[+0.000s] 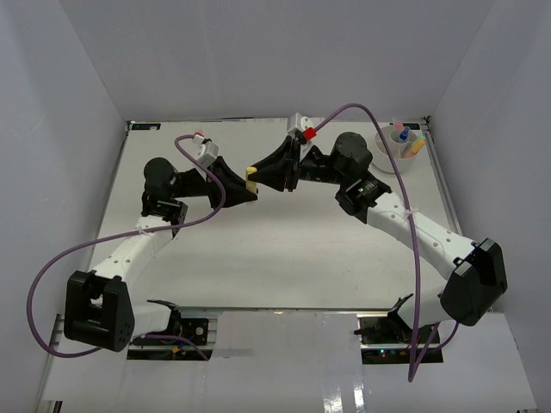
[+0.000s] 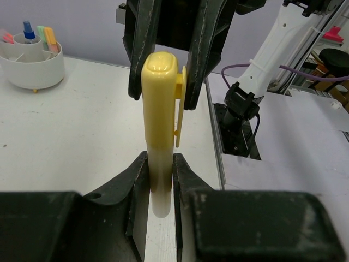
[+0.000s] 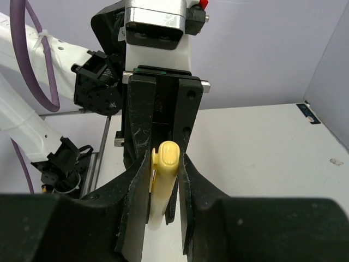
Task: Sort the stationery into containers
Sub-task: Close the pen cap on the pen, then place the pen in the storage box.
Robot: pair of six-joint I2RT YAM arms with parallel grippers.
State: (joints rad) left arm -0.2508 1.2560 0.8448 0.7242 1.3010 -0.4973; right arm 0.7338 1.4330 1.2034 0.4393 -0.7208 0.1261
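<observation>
**Yellow highlighter held between both claws, mid-air over the table**

While both arms meet above the middle of the table [image 1: 258, 258], a yellow highlighter [image 2: 160, 125] bridges them. Left claw [image 2: 161, 169] is clenched on the barrel end; right claw [image 3: 163, 164] is clenched on the capped end, its fingers [image 2: 199, 54] flanking the cap and clip. Neither is released — a two-sided grasp, the pen held clear of the surface.

Handling, as judged: a light, rigid plastic body, smooth and somewhat slippery, so it could pivot if pinched near a tip. The cap is a separate piece and may pull off under opposing tugs; the clip looks thin and would snap if squeezed sideways. Best hold is across the barrel, fingers flat on its sides, clear of the clip.

White tub [image 1: 398, 151] sits at the far right corner, well apart from the pen — several coloured items already stand in its compartments.
</observation>
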